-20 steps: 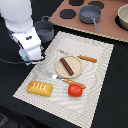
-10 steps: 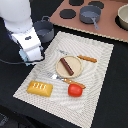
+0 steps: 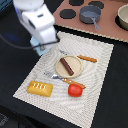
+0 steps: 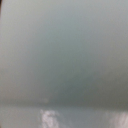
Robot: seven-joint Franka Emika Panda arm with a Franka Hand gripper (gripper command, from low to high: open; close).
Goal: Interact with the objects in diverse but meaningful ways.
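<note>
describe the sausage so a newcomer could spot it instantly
Find the pale placemat in the middle of the dark table. Near its centre sits a round tan plate, and the sausage lies diagonally across it. It is the only brown stick there: the loaf is yellow, the tomato red and round, the cutlery orange-handled.

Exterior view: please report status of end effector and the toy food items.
End effector visible below arm, state unclear. Sausage stick on plate; bread loaf, tomato on mat. Wrist view blurred pale surface.
</note>
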